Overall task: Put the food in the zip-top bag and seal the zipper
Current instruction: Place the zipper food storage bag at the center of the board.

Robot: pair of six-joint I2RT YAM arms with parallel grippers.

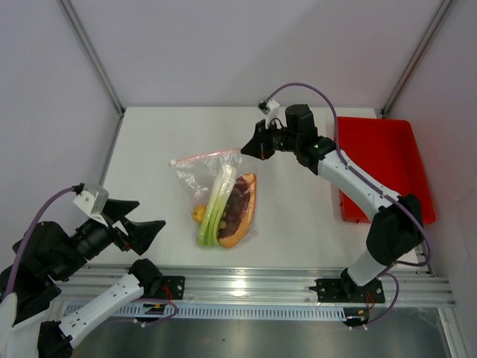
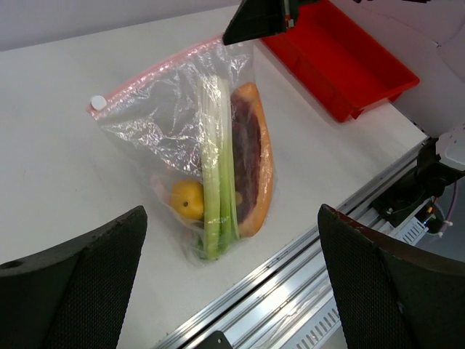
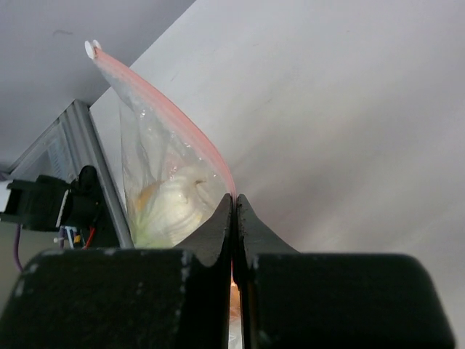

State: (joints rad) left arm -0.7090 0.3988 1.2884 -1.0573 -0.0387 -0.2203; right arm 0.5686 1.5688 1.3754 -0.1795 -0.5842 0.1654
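While left tool [image 1: 145, 218] gapes high, right tool [image 1: 244, 149] pinches zipper [image 1: 205, 156].

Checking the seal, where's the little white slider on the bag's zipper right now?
In the top view the white slider sits at the left end of the zipper, opposite the right hand pinching the other end.
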